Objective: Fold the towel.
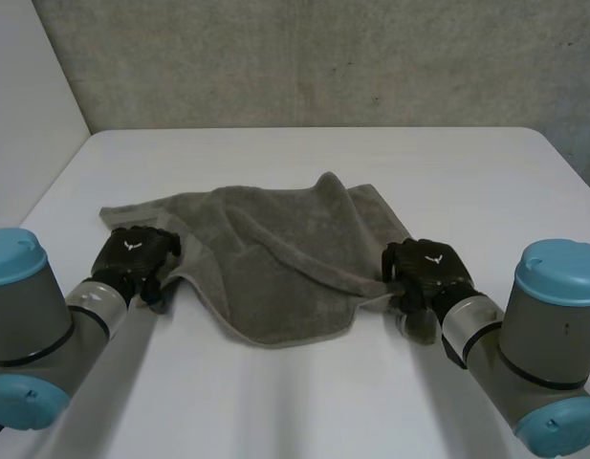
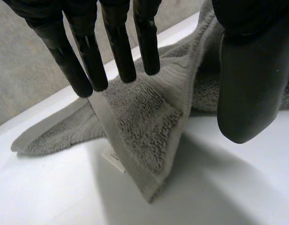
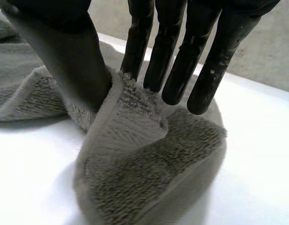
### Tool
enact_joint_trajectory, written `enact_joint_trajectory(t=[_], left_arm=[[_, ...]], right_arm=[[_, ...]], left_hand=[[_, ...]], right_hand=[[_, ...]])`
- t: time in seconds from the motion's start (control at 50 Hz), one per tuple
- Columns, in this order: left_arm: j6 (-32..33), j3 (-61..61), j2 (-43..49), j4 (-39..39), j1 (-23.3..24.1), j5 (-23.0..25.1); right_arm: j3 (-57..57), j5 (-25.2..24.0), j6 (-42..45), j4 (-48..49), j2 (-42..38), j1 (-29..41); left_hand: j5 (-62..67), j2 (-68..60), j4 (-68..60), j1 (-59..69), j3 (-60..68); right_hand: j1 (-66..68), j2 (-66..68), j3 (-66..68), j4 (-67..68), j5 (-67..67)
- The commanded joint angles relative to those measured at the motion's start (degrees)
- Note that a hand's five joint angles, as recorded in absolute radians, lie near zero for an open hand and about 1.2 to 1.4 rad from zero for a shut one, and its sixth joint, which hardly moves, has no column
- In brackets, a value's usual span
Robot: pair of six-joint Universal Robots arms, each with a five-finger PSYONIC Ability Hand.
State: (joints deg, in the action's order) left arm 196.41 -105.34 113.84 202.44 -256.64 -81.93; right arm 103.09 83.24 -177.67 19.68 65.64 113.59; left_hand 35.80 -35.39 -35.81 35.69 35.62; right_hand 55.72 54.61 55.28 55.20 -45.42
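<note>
A grey towel point(image 1: 275, 258) lies rumpled in the middle of the white table point(image 1: 304, 163). My left hand point(image 1: 132, 251) is at its near left edge. In the left wrist view the towel point(image 2: 144, 122) runs up between the straight fingers point(image 2: 88, 56) and the thumb point(image 2: 247, 84), pinched there. One corner hangs just off the table. My right hand point(image 1: 430, 270) is at the near right corner. In the right wrist view its thumb point(image 3: 74, 61) presses a bunched fold of towel point(image 3: 149, 173) against the fingers point(image 3: 181, 70).
A small white tag point(image 2: 114, 161) shows under the hanging corner. A grey wall point(image 1: 304, 57) stands behind the table's far edge, and a white panel point(image 1: 27, 105) rises at the far left. Bare table lies beyond the towel and in front of it.
</note>
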Motion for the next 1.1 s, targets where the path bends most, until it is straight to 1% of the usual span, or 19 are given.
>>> enact_joint_trajectory(t=[0.02, 0.24, 0.36, 0.38, 0.44, 0.48, 0.56, 0.66, 0.7, 0.72, 0.76, 0.78, 0.82, 0.86, 0.88, 0.92, 0.94, 0.98, 1.1], left_arm=[[-0.2, 0.0, 0.6, 3.0, 0.3, 0.0], [0.0, 1.5, 4.9, 9.1, 3.6, 0.0], [0.2, 1.4, 5.1, 9.0, 4.0, 0.0], [0.3, 1.4, 4.9, 9.0, 3.9, 0.0], [0.3, 1.4, 4.5, 9.0, 3.9, 0.0], [0.4, 1.5, 3.5, 8.8, 3.0, -0.3], [0.6, 1.5, 0.8, 8.4, 2.8, -0.5], [0.9, 0.3, -7.5, 7.9, 1.1, -0.4], [0.9, -0.7, -13.7, 5.5, -0.1, -0.2], [0.9, -0.7, -13.7, 5.5, -0.1, -0.2], [0.9, -0.8, -19.5, 1.4, -0.4, 0.0], [0.9, -0.8, -19.5, 1.4, -0.4, 0.0], [0.9, -0.7, -22.2, -1.4, -0.4, 0.1], [1.0, -0.3, -26.2, -7.1, -0.8, 0.3], [1.0, -0.3, -26.2, -7.1, -0.8, 0.3], [1.1, -0.2, -28.8, -11.7, -2.0, 0.3], [1.1, -0.2, -28.9, -11.7, -2.0, 0.3], [1.2, -0.3, -30.7, -15.3, -3.2, 0.6], [4.0, -1.4, -31.1, -19.6, -4.1, 3.3]], right_arm=[[1.3, 1.4, 2.9, 1.5, 3.6, -0.2], [3.3, 4.1, 9.7, 4.8, 5.0, 0.1], [2.6, 4.1, 9.8, 4.6, 3.9, 0.7], [2.3, 4.0, 9.9, 4.3, 3.2, 0.5], [1.9, 3.9, 10.1, 4.0, 2.6, 0.1], [1.0, 3.6, 10.9, 3.6, 2.8, 0.0], [-0.7, 3.3, 11.5, 2.4, 3.7, -0.9], [-4.7, 0.9, 12.4, -4.7, 11.5, -3.6], [-8.8, -4.7, 14.0, -11.8, 16.0, -6.4], [-8.9, -4.8, 14.0, -11.9, 16.0, -6.4], [-14.1, -11.2, 15.9, -20.3, 18.0, -8.3], [-14.1, -11.3, 15.9, -20.3, 18.0, -8.3], [-19.8, -15.8, 20.1, -29.8, 18.9, -9.3], [-22.1, -16.7, 23.7, -34.4, 19.3, -10.5], [-22.1, -16.7, 23.8, -34.4, 19.3, -10.5], [-25.4, -16.8, 33.4, -42.8, 18.8, -12.4], [-25.4, -16.8, 33.4, -42.9, 18.8, -12.4], [-26.8, -16.5, 44.0, -49.7, 19.1, -12.5], [-27.3, -16.6, 52.0, -55.8, 18.6, -12.7]], left_hand=[[-7.0, -3.4, -3.0, 3.1, 3.2], [2.9, -13.3, -12.9, 13.0, 13.1], [21.4, -31.8, -31.4, 31.5, 31.6], [29.1, -39.5, -39.1, 39.2, 39.3], [34.2, -44.6, -44.2, 44.3, 44.4], [34.2, -44.6, -44.2, 44.3, 44.4], [34.2, -44.6, -44.2, 44.3, 44.4], [34.2, -44.6, -44.2, 44.3, 44.4], [34.2, -44.6, -44.2, 44.3, 44.4], [34.2, -44.6, -44.2, 44.3, 44.4], [34.2, -44.6, -44.2, 44.3, 44.4], [34.2, -44.6, -44.2, 44.3, 44.4], [34.2, -44.6, -44.2, 44.3, 44.4], [34.2, -44.6, -44.2, 44.3, 44.4], [34.2, -44.6, -44.2, 44.3, 44.4], [34.2, -44.6, -44.2, 44.3, 44.4], [34.2, -44.6, -44.2, 44.3, 44.4], [34.2, -44.6, -44.2, 44.3, 44.4], [34.2, -44.6, -44.2, 44.3, 44.4]], right_hand=[[2.0, 3.1, 2.4, 2.5, -2.3], [-3.7, -2.6, -3.3, -3.2, 3.4], [-4.9, -3.8, -4.5, -4.4, 4.6], [-3.1, -2.0, -2.7, -2.6, 2.8], [2.5, 3.6, 2.9, 3.0, -2.8], [24.2, 25.3, 24.6, 24.7, -24.5], [24.3, 25.4, 24.7, 24.8, -24.6], [24.3, 25.4, 24.7, 24.8, -24.6], [24.3, 25.4, 24.7, 24.8, -24.6], [24.3, 25.4, 24.7, 24.8, -24.6], [24.3, 25.4, 24.7, 24.8, -24.6], [24.3, 25.4, 24.7, 24.8, -24.6], [24.3, 25.4, 24.7, 24.8, -24.6], [24.3, 25.4, 24.7, 24.8, -24.6], [24.3, 25.4, 24.7, 24.8, -24.6], [24.3, 25.4, 24.7, 24.8, -24.6], [24.3, 25.4, 24.7, 24.8, -24.6], [24.3, 25.4, 24.7, 24.8, -24.6], [24.3, 25.4, 24.7, 24.8, -24.6]])
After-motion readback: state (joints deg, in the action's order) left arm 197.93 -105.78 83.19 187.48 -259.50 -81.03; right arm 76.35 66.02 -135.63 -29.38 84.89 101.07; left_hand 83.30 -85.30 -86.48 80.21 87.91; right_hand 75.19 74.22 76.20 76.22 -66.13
